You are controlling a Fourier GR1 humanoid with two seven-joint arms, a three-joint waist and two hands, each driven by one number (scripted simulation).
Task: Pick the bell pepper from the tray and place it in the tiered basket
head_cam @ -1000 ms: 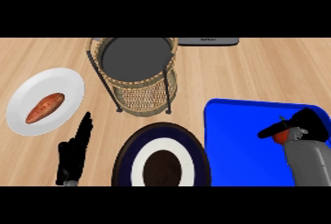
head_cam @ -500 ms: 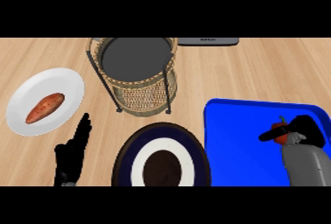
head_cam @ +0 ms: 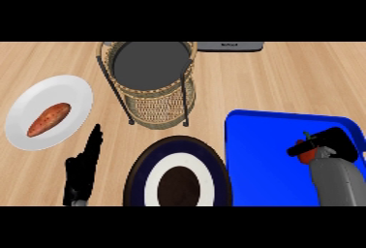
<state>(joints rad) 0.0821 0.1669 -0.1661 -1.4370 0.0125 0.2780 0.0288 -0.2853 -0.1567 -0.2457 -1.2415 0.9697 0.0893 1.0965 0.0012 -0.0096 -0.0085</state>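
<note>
Blue tray [head_cam: 265, 145] is lying at the near right of the counter, and the red pepper [head_cam: 309, 153] is sitting on its right part, with the small green stem pointing up and far. My right hand [head_cam: 330, 143] is covering the pepper from the right side and its fingers are curling around it, so I judge that I am grasping it; only a small red part is showing at the left of the hand. I cannot tell if the pepper is already lifting off the tray or resting on it.

My left hand [head_cam: 82, 167] is resting open at the near left, fingers straight and pointing far, between the white plate [head_cam: 71, 97] with a sweet potato [head_cam: 49, 119] and the dark plate [head_cam: 143, 169]. It is holding nothing.

What matters for the next move is the direction: the basket [head_cam: 154, 82] is standing far and to the left from my right hand, well apart from the tray. The pepper is round, so its long axis is not important. My left hand is nearer to the basket, but the right one has the pepper, so I think it should lift and travel far-left over the tray's edge toward the basket's open top.
</note>
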